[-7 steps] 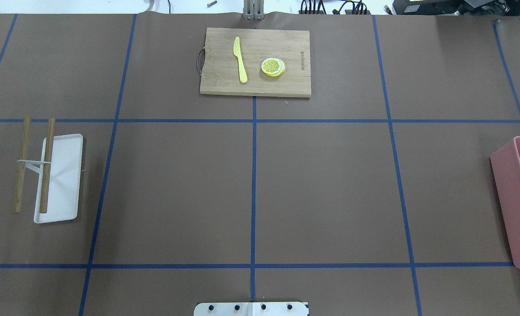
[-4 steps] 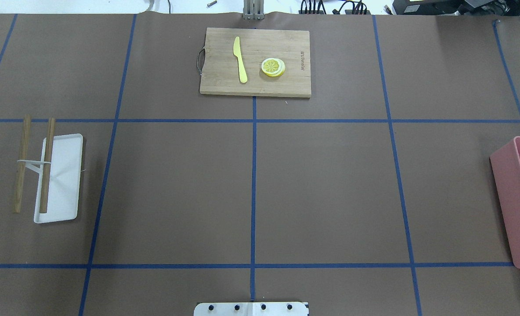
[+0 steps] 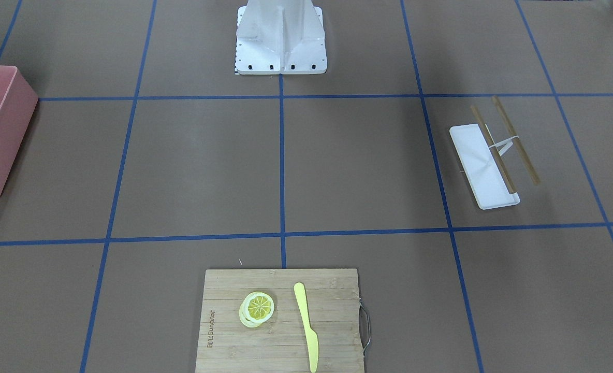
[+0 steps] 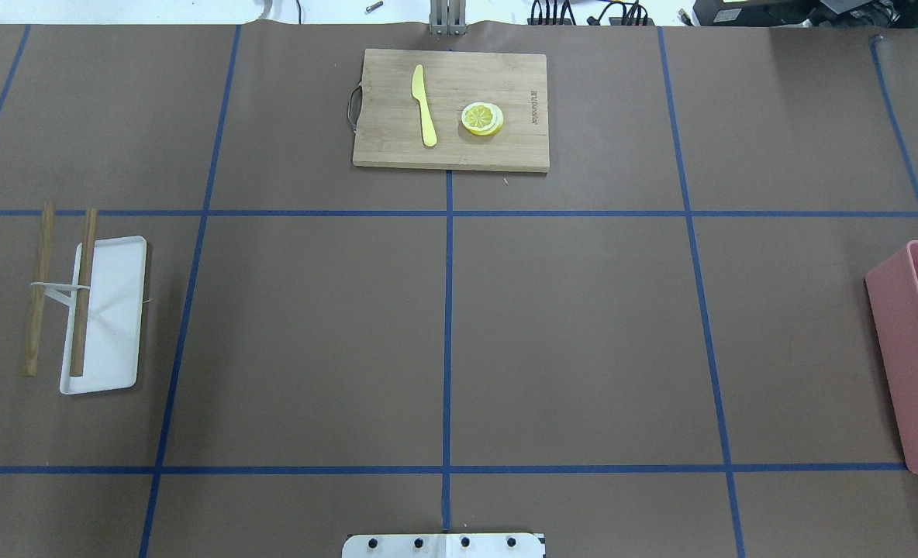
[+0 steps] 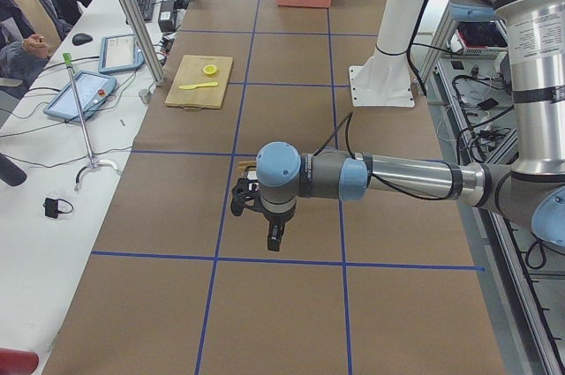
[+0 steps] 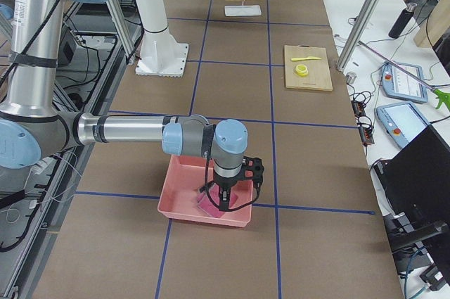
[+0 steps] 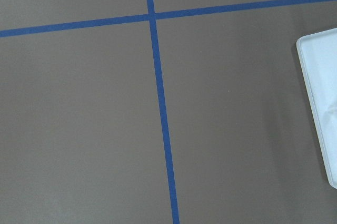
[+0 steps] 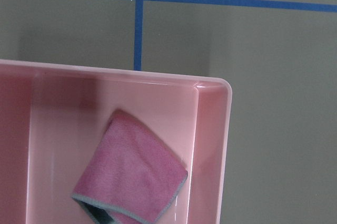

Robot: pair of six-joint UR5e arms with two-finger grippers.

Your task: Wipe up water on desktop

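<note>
The desktop (image 4: 583, 341) is brown with blue tape lines; I see no water on it in any view. A folded pink cloth (image 8: 131, 174) lies in a pink bin (image 8: 210, 129) at the table's right end. My right gripper (image 6: 223, 200) hangs over that bin, just above the cloth (image 6: 209, 205); it shows only in the exterior right view, and it is open. My left gripper (image 5: 272, 238) hangs over the table's left end; it shows only in the exterior left view, and it is open.
A white tray (image 4: 110, 325) with a two-rod wooden rack (image 4: 83, 294) lies at the left end. A bamboo cutting board (image 4: 505, 147) with a yellow knife (image 4: 423, 105) and lemon slices (image 4: 481, 118) sits at the far middle. The robot base (image 3: 280, 36) stands at the near edge.
</note>
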